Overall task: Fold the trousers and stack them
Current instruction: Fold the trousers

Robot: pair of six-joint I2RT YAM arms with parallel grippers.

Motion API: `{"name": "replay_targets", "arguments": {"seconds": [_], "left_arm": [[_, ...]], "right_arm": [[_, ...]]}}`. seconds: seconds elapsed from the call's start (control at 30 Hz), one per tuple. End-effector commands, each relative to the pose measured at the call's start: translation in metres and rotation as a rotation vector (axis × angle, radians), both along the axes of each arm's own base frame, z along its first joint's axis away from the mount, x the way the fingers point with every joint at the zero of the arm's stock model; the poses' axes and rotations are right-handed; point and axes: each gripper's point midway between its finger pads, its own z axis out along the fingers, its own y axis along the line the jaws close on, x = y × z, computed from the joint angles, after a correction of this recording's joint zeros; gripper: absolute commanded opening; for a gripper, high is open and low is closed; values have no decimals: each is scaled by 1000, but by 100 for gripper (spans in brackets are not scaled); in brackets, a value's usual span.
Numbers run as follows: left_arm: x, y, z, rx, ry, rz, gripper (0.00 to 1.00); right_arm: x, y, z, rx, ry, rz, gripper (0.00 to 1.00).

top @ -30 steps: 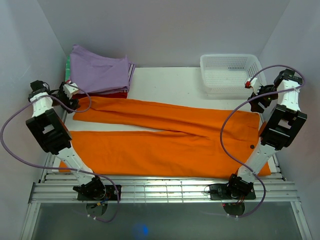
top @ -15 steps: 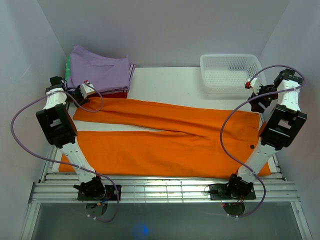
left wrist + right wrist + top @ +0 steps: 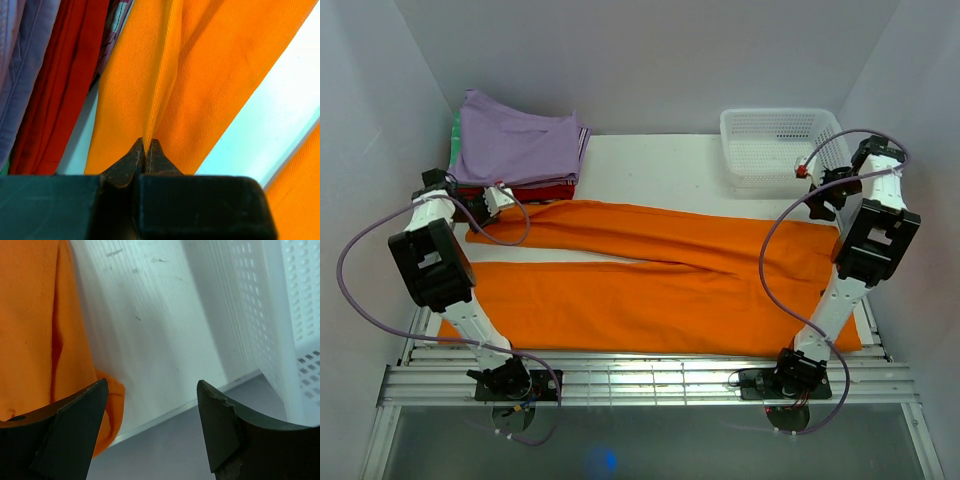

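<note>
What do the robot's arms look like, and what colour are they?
Both the left arm and the right arm are white tubes with chunky black blocks at the joints. A thin purple cable loops along each one. There is a small red dot by the right wrist. The left end effector and right end effector each have two dark, wedge-shaped fingers.

right gripper: fingers wide apart | trousers: orange edge at left, behind left finger | tabletop: white, scuffed | basket: white, perforated, right
</note>
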Motion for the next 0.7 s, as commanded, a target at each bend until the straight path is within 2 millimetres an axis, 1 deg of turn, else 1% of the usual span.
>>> {"name": "replay_targets", "arguments": {"seconds": [0.0, 0.03, 0.17, 0.23, 0.3, 0.4, 0.47, 0.5, 0.53, 0.6, 0.63, 0.67], "left_arm": [[-4, -5, 27, 21, -71, -29, 4], [-5, -6, 27, 19, -71, -29, 4], [-7, -7, 26, 6, -61, -17, 3], [-8, -7, 25, 4, -53, -12, 3], [-9, -6, 24, 5, -49, -8, 3], [-12, -7, 23, 4, -44, -12, 3], [-13, -8, 23, 0, -41, -9, 3], [-13, -9, 23, -3, -42, -10, 3], [-13, -9, 24, -6, -40, -4, 3], [-12, -8, 24, -7, -41, 0, 3], [-12, -9, 25, -10, -45, -3, 3], [-11, -9, 27, -11, -48, -1, 3]], "right_arm": [[9, 28, -6, 34, 2, 69, 77], [6, 33, -15, 42, 20, 71, 77], [3, 47, -35, 40, 75, 87, 76], [0, 51, -43, 31, 109, 99, 75], [-1, 52, -43, 23, 116, 103, 75], [-1, 50, -31, 6, 97, 101, 75], [3, 48, -12, 3, 54, 90, 75], [10, 45, 2, -2, 19, 78, 75], [12, 44, 14, 2, 0, 59, 75], [5, 45, 30, 19, 7, 53, 75], [2, 46, 43, 17, -7, 54, 75], [-4, 46, 46, 13, 3, 64, 75]]}}
